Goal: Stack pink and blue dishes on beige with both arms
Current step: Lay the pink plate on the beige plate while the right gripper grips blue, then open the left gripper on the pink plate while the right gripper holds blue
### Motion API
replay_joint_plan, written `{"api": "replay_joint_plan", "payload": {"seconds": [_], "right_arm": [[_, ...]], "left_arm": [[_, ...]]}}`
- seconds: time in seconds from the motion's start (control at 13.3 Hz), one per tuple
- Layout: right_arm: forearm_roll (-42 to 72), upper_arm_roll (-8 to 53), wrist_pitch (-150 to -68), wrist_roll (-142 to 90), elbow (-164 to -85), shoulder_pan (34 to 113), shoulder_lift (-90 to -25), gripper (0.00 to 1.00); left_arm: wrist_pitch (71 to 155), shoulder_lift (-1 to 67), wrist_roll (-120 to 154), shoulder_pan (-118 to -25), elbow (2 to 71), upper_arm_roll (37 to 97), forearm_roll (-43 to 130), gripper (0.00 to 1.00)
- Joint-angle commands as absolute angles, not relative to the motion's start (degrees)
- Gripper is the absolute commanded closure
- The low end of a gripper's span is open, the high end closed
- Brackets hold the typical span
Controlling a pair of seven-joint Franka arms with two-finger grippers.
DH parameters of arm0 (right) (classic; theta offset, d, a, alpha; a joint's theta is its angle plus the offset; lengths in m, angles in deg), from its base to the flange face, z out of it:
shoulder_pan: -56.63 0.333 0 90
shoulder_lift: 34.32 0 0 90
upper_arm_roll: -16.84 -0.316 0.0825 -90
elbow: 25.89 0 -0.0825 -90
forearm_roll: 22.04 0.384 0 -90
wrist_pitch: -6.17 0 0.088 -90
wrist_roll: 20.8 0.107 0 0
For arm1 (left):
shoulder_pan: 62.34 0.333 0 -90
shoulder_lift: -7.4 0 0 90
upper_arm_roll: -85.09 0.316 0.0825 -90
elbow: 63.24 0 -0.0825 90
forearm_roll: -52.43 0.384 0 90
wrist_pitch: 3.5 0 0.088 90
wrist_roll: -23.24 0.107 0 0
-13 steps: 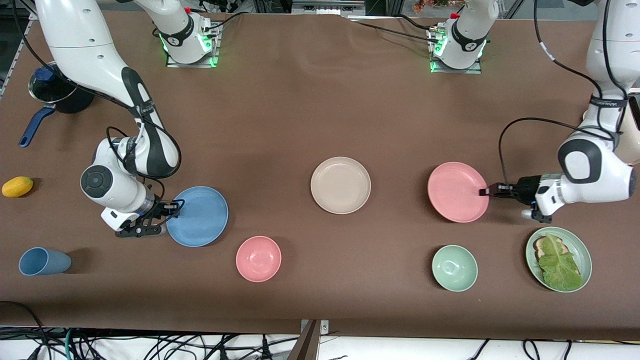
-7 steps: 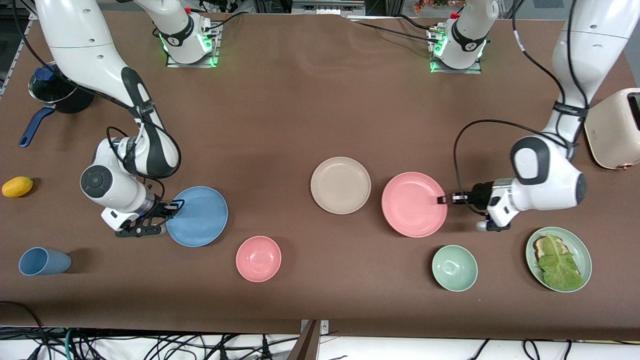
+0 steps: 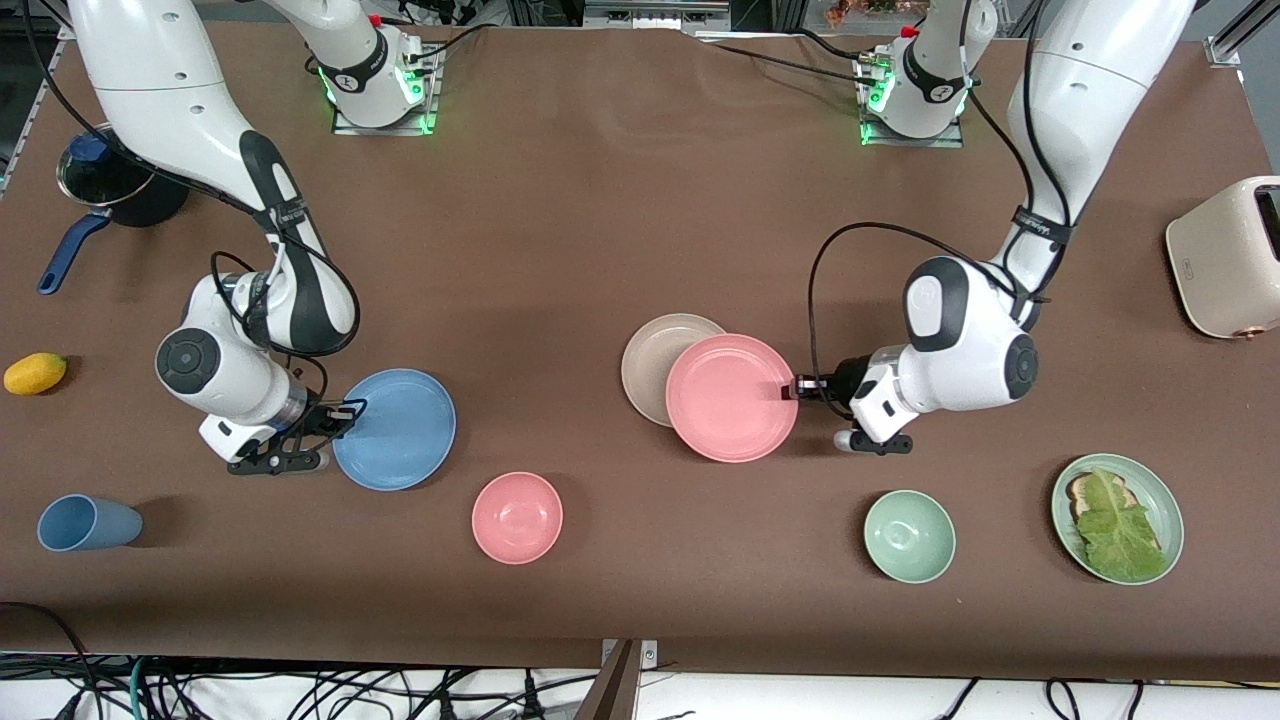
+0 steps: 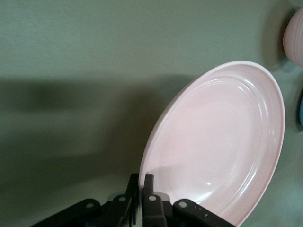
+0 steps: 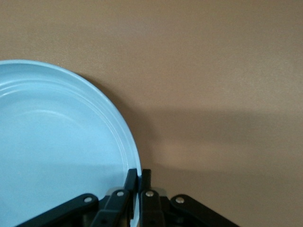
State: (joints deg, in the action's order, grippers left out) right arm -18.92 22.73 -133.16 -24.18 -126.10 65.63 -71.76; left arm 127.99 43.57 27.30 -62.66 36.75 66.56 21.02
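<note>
The pink plate point(image 3: 731, 397) point(image 4: 222, 142) hangs in the air, overlapping the edge of the beige plate point(image 3: 653, 365) that lies mid-table. My left gripper point(image 3: 790, 389) point(image 4: 142, 182) is shut on the pink plate's rim, on the side toward the left arm's end. The light blue plate point(image 3: 398, 430) point(image 5: 52, 151) rests on the table toward the right arm's end. My right gripper point(image 3: 345, 413) point(image 5: 138, 178) is shut on its rim, at the side away from the beige plate.
A pink bowl point(image 3: 517, 517) and a green bowl point(image 3: 909, 536) sit nearer the camera. A green plate of lettuce and bread point(image 3: 1117, 517), a cream toaster point(image 3: 1225, 257), a blue cup point(image 3: 85, 523), a lemon point(image 3: 35, 373) and a pot point(image 3: 110, 185) stand near the table's ends.
My left arm has carried the pink plate from the left arm's end toward the middle, until it overlaps the beige plate. The right gripper and blue plate have barely moved.
</note>
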Motion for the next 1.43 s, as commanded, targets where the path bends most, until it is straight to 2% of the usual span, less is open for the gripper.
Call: {"api": "replay_joint_plan", "payload": {"seconds": [0.0, 0.75, 1.35], "right_arm": [[-18.53, 22.02, -131.75, -25.28, -125.13, 64.81, -71.15, 1.00], [-18.44, 22.11, -113.99, -25.28, -112.65, 64.80, -70.80, 1.00], [-16.07, 22.02, -105.46, -24.84, -109.49, 65.51, -67.37, 1.00]], "left_arm": [[130.26, 45.63, 25.61, -65.67, 34.85, 67.42, 21.23, 1.00], [132.29, 45.81, 22.80, -72.97, 37.48, 69.01, 21.23, 1.00], [134.05, 44.32, 23.33, -72.98, 41.61, 69.01, 21.23, 1.00]]}}
